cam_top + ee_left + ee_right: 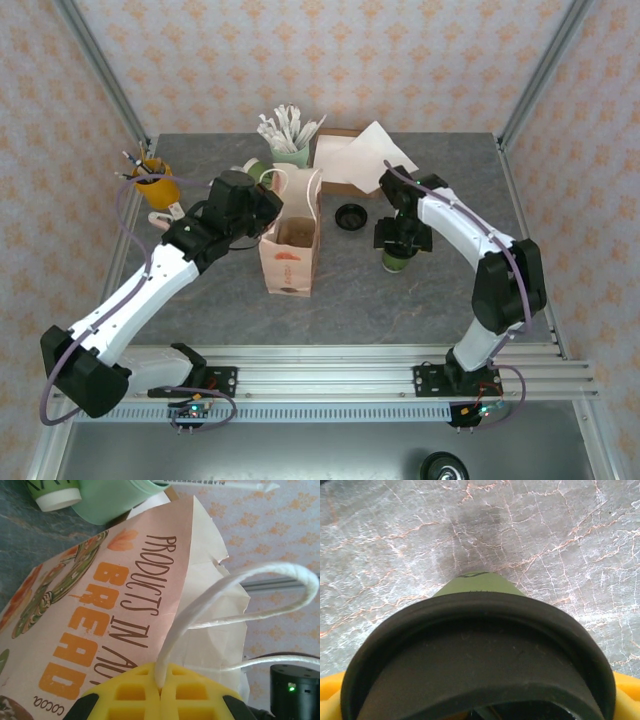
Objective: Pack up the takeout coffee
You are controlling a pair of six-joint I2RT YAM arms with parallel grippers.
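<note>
The takeout coffee (397, 261), a dark green cup under a black lid (480, 645), stands upright on the table right of the paper bag (291, 250). My right gripper (402, 238) hangs over it from above. Its yellow fingers (330, 696) sit wide apart on either side of the lid, and I cannot tell whether they touch it. My left gripper (161, 686) is shut on the bag's white cord handle (240, 580) and holds the bag's open top up. The printed bag wall (100, 605) is close in the left wrist view.
A loose black lid (350, 216) lies between the bag and a cardboard box with white paper (355, 160). A pale green cup of wrapped sticks (290, 150) stands behind the bag, with a yellow cup (155, 187) at far left. Metal frame posts border the table.
</note>
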